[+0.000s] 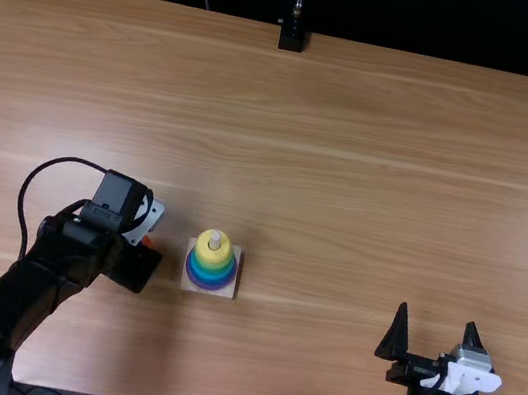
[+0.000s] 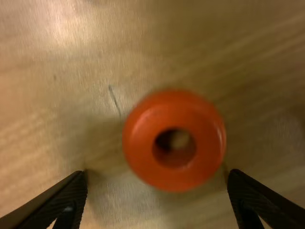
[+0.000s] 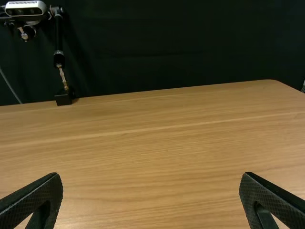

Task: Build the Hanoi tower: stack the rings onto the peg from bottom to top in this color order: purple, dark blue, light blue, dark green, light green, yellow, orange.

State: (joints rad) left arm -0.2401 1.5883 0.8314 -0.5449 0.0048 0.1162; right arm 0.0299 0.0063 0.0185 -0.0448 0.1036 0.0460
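Note:
In the top view my left gripper (image 1: 138, 263) is low over the table, left of the peg's square wooden base (image 1: 188, 281). The orange ring (image 1: 147, 241) peeks out beside it there. The left wrist view has the orange ring (image 2: 174, 140) flat on the wood, with the left gripper (image 2: 157, 195) open around it. On the peg (image 1: 216, 238) sit a yellow ring (image 1: 212, 253), green and blue rings under it, and a purple ring (image 1: 208, 284) lowest. My right gripper (image 1: 435, 338) stands open with nothing between its fingers; the right wrist view has the right gripper (image 3: 151, 191) too.
A black camera stand (image 1: 292, 38) is at the table's far edge, with a dark curtain (image 3: 181, 43) behind it. The right arm stays near the table's (image 1: 349, 171) near edge, well apart from the tower.

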